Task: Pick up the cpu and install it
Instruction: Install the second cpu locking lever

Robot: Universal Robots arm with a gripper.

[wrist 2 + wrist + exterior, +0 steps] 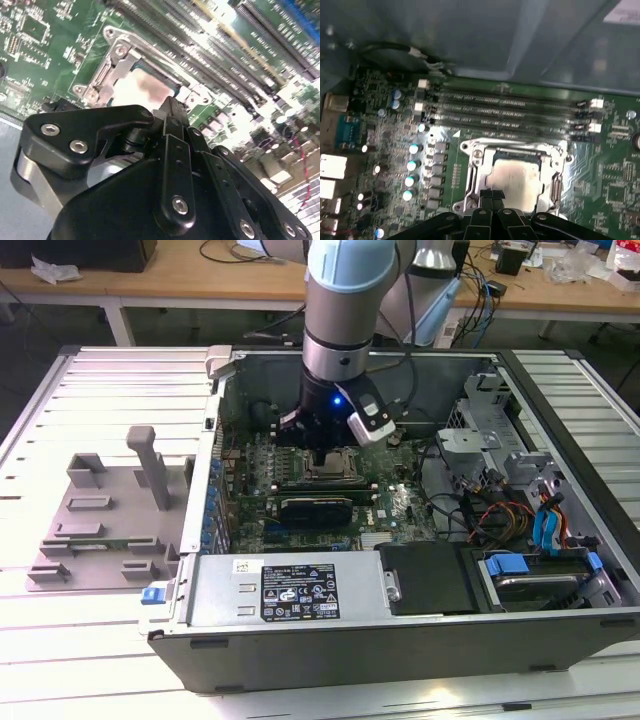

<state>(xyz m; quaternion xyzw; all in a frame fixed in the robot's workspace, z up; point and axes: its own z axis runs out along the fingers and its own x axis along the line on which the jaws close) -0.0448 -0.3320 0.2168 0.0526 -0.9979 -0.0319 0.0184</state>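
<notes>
Black linkage arms of the gripper (172,112) filled the foreground in the second wrist view, their fingertips drawn together just above the edge of the cpu (142,87), fully shut with nothing between them. In the first wrist view the gripper (492,192) hung at the near rim of the socket (470,165), and the cpu (517,180), its pale metal top catching the light, lay flat inside that socket's metal frame. Beyond the socket ran parallel memory slots (505,112), and to one side of it stood a row of small silver-topped capacitors (412,165) on the green motherboard (610,175). Seen from the exterior view, the arm (345,310) reached straight down into the open computer case (400,640), with the gripper (330,440) right over the socket (330,465) near the middle of the motherboard (390,505). Well apart from the socket, outside the case toward the exterior view's left, a grey tray (100,520) with raised blocks sat on the white slatted table (60,400). Toward the exterior view's right of the socket, bundled cables (490,515) and blue-handled drive bays (540,575) occupied the case.
</notes>
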